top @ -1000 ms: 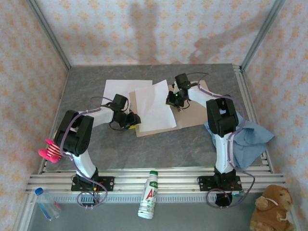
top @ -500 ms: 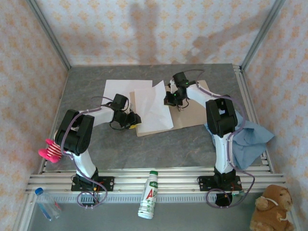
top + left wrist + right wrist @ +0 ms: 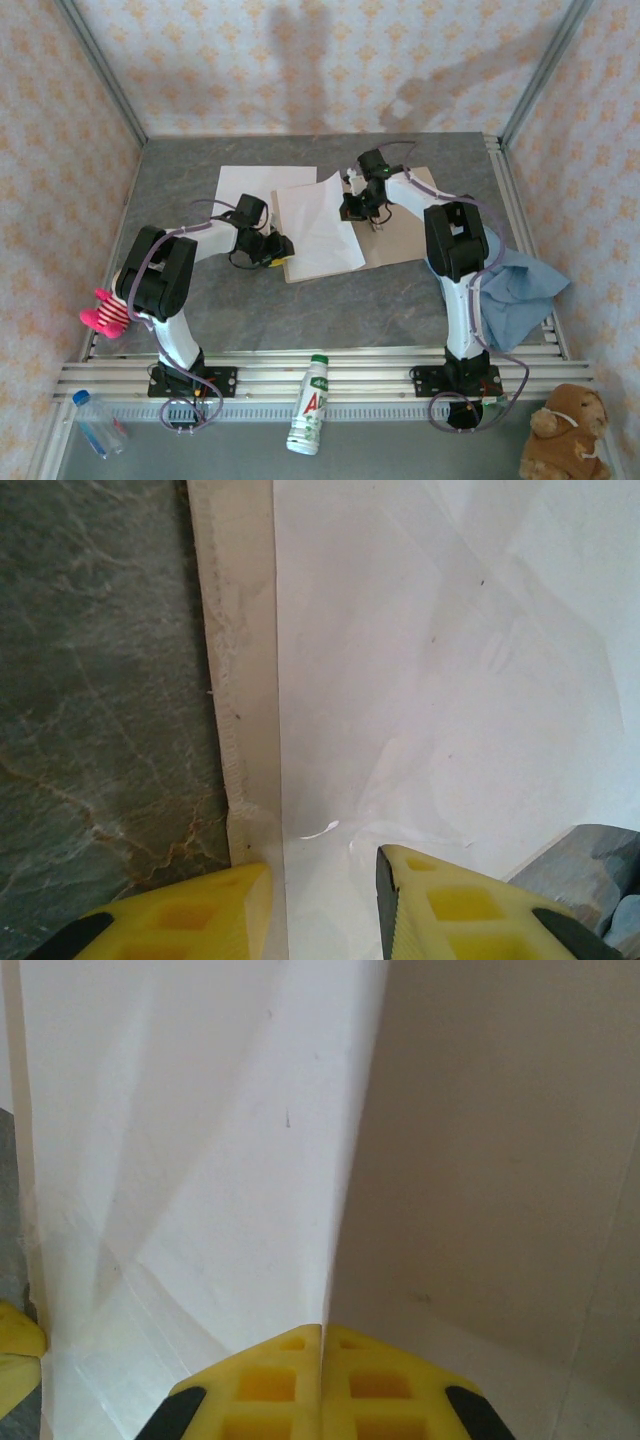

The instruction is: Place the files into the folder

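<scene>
Cream wallpaper walls (image 3: 300,60) with an orange flower print on three sides, metal posts in the corners. Grey marble-look tabletop (image 3: 400,300). Tan folder (image 3: 395,245) lies open near centre. Upper sheet (image 3: 315,225) sits on its left half, 3 o'clock edge raised. Second sheet (image 3: 245,180) lies flat at the folder's 10 o'clock, partly overlapped. Right gripper (image 3: 322,1335) is pinched tight on the upper sheet's raised edge. Left gripper (image 3: 325,870) has its jaws spread over that sheet's 7 o'clock corner.
</scene>
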Tool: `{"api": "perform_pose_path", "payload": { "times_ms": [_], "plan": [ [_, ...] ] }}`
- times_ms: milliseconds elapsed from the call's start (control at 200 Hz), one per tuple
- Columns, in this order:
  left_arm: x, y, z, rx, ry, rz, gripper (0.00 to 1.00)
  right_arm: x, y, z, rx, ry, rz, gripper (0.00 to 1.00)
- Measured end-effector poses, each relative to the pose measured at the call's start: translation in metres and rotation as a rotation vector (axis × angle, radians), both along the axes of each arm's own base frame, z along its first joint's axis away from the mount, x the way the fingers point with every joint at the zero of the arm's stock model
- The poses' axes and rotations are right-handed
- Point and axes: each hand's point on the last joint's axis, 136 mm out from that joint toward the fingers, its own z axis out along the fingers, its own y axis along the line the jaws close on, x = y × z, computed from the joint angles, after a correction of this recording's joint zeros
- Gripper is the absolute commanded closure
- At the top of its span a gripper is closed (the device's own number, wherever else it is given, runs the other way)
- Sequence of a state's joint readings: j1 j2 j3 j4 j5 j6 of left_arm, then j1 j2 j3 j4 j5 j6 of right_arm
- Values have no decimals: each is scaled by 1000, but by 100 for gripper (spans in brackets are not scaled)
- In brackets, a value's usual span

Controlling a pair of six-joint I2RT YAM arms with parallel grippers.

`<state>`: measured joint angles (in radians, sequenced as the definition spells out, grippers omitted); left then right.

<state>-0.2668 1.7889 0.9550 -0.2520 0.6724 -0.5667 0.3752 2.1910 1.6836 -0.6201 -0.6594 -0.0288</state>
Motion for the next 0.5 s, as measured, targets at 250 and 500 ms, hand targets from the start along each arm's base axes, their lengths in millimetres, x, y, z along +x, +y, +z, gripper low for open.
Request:
{"api": "perform_pose_path", "payload": {
  "times_ms": [250, 500],
  "plan": [
    [0, 0, 0, 0, 0, 0, 65, -1, 5, 1, 19, 2, 10, 100],
    [1, 0, 0, 1, 3, 0, 65, -1, 6, -5, 31, 15, -23, 100]
  ]
}}
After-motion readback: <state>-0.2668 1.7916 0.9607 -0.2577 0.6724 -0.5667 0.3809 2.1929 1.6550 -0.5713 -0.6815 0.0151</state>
